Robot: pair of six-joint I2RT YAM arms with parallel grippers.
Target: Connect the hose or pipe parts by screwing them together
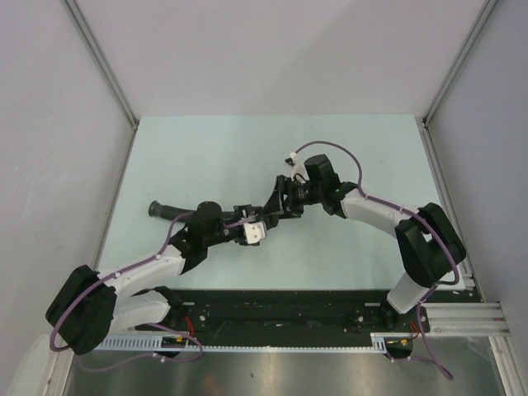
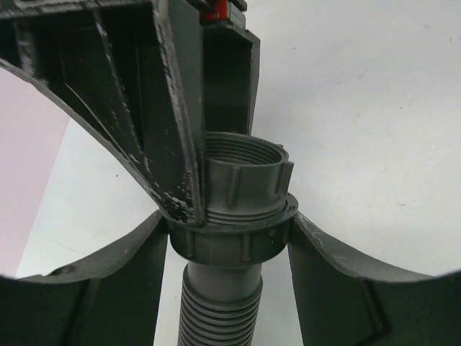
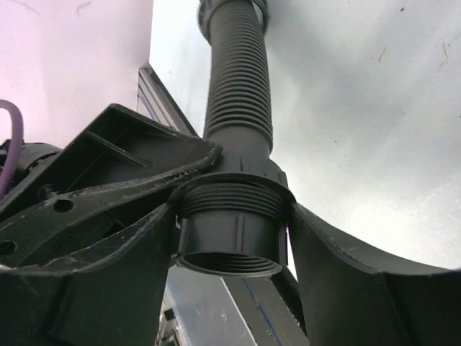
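Pale table (image 1: 206,157): one tube (image 2: 220,310), one nut (image 2: 245,176) (apparently joined)

A pale green table (image 1: 206,157) sits enclosed by plain grey-white wall panels (image 1: 272,49), with aluminium posts (image 1: 101,66) at the rear corners. A brushed metal shelf (image 1: 289,375) runs along its near edge.

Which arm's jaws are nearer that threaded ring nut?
The right arm. Its jaws straddle the ring nut; the left arm's jaws are shut on the hose collar just beside it.
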